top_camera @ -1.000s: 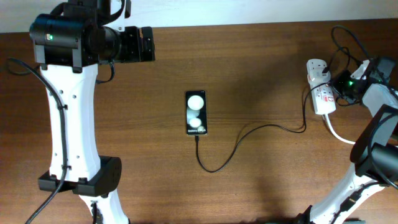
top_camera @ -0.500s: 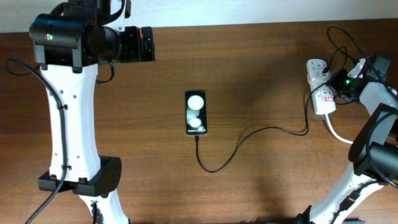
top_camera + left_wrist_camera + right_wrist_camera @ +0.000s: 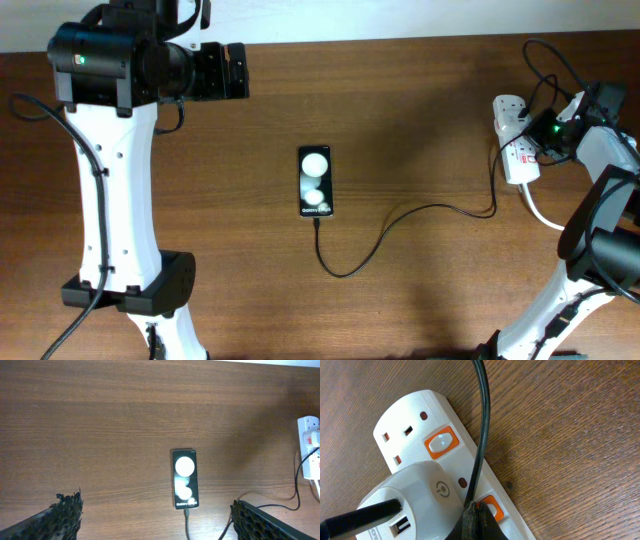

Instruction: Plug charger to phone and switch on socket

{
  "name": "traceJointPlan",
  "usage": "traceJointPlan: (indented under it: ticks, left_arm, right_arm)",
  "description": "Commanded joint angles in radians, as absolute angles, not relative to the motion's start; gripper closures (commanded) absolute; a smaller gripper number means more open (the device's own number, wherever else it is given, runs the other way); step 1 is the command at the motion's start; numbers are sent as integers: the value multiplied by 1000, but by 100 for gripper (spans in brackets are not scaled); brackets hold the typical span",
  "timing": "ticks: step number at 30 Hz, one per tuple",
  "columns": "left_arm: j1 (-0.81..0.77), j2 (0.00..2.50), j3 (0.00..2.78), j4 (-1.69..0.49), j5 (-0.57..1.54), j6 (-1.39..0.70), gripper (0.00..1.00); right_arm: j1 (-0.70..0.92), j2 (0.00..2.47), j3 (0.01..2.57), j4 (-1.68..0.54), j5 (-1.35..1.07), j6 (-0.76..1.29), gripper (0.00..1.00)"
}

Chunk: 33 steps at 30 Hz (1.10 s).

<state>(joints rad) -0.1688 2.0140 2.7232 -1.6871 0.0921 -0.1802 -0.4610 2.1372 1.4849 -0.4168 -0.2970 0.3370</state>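
The black phone (image 3: 315, 181) lies mid-table, screen lit with two white spots; it also shows in the left wrist view (image 3: 184, 478). The thin black charger cable (image 3: 400, 216) is plugged into its near end and runs right to the white plug adapter (image 3: 412, 502) in the white socket strip (image 3: 514, 138). My right gripper (image 3: 476, 510) is shut, its tips pressed on the orange switch (image 3: 493, 506) beside the adapter. It shows in the overhead view (image 3: 549, 131) at the strip. My left gripper (image 3: 236, 70) is open and empty, high at the back left, far from the phone.
A second orange switch (image 3: 441, 443) and a free outlet sit further along the strip. The thick white mains cord (image 3: 540, 212) curves off toward the right edge. The left arm's white column (image 3: 110, 180) stands at the left.
My right gripper has shifted slightly toward the back and left onto the strip. The left arm, phone and cable have not moved.
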Motion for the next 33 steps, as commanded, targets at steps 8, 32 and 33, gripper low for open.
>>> traceJointPlan:
  ticks: [8, 32, 33]
  left_arm:
    - [-168, 1993, 2731, -1688, 82, -178, 1]
    - [-168, 1993, 2731, -1688, 85, -178, 1]
    - [-168, 1993, 2731, -1688, 85, -178, 1]
  right_arm:
    - [-364, 2185, 1449, -476, -365, 357, 96]
    - [-577, 1814, 1452, -612, -445, 340, 96]
    - [-577, 1771, 1452, -625, -445, 325, 96]
